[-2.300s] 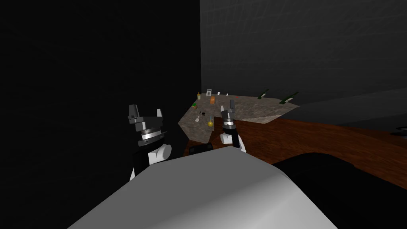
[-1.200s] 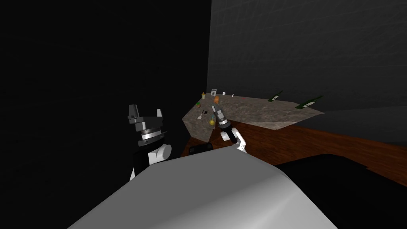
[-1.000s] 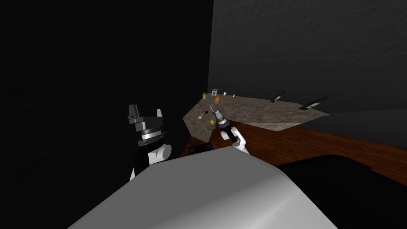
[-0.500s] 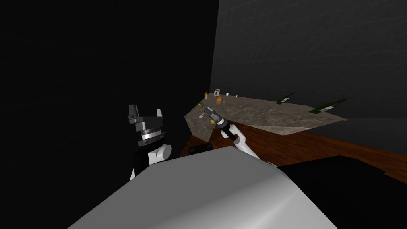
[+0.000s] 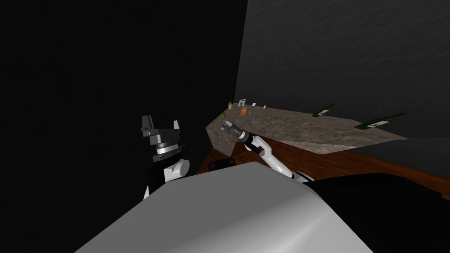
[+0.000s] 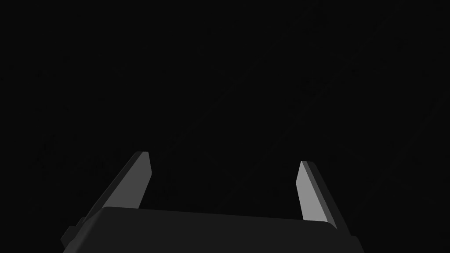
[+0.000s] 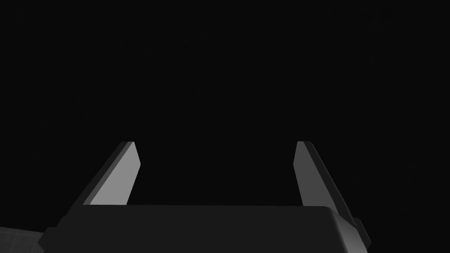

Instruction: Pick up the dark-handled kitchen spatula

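My right gripper (image 5: 226,124) reaches out in front of the left end of the speckled stone counter (image 5: 307,127). Its fingers (image 7: 121,175) stand open in the right wrist view with nothing between them, against darkness. The small spatula with its dark handle lay on this end of the counter; the gripper and wrist now hide that spot. My left gripper (image 5: 161,122) is raised beside my chest, away from the counter, and its fingers (image 6: 136,180) are open and empty.
Small items stand at the counter's far left: a yellow bottle (image 5: 230,105), a white box (image 5: 241,102), an orange object (image 5: 243,111), a green one (image 5: 223,114). Two dark green bottles (image 5: 323,110) lie further right. Brown wood floor (image 5: 351,162) lies below; dark walls behind.
My right arm has swung from upright to stretched forward and left in front of the counter's end, covering the spatula and a yellow ball. My view has turned, sliding the counter right. The left arm is unmoved.
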